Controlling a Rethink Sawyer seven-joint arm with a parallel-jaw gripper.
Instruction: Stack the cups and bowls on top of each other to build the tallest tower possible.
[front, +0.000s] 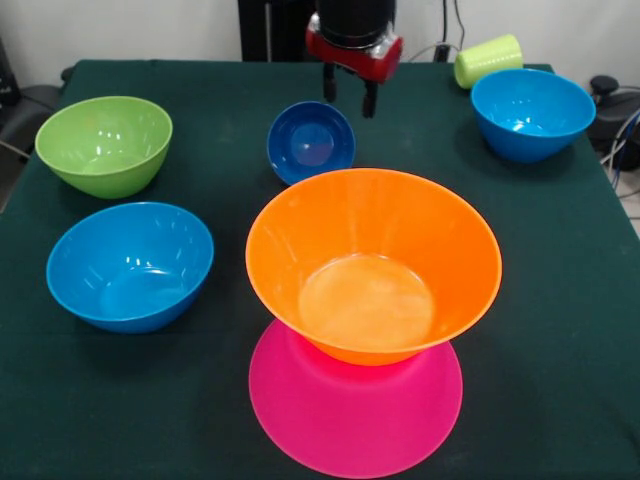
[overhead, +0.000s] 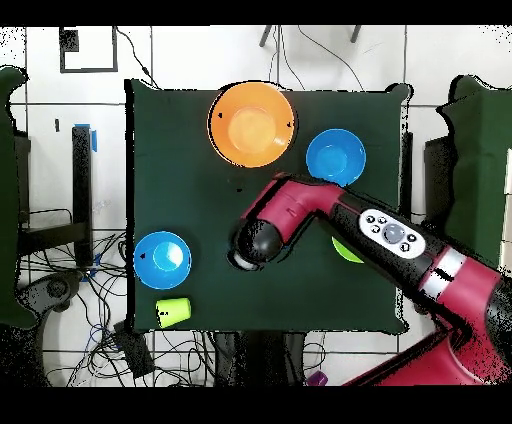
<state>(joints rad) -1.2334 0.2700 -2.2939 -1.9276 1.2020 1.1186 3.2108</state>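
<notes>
Your gripper (front: 350, 92) hangs fingers-down with its jaws apart and empty, just above and behind the small dark-blue bowl (front: 311, 142). From overhead, the red arm (overhead: 330, 215) reaches in bent at the elbow. In front of that bowl, the big orange bowl (front: 373, 265) sits upright on the upturned pink bowl (front: 355, 405). The yellow-green cup (front: 488, 59) lies tipped beside a blue bowl (front: 532, 113).

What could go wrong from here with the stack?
1. The small dark-blue bowl sits upright right below the open gripper; a rim pinch may slip or push it away.
2. The orange bowl rests upright on the upturned pink bowl; a hard placement could slide it off.
3. The yellow-green cup lies toppled at the table edge and could roll off.
</notes>
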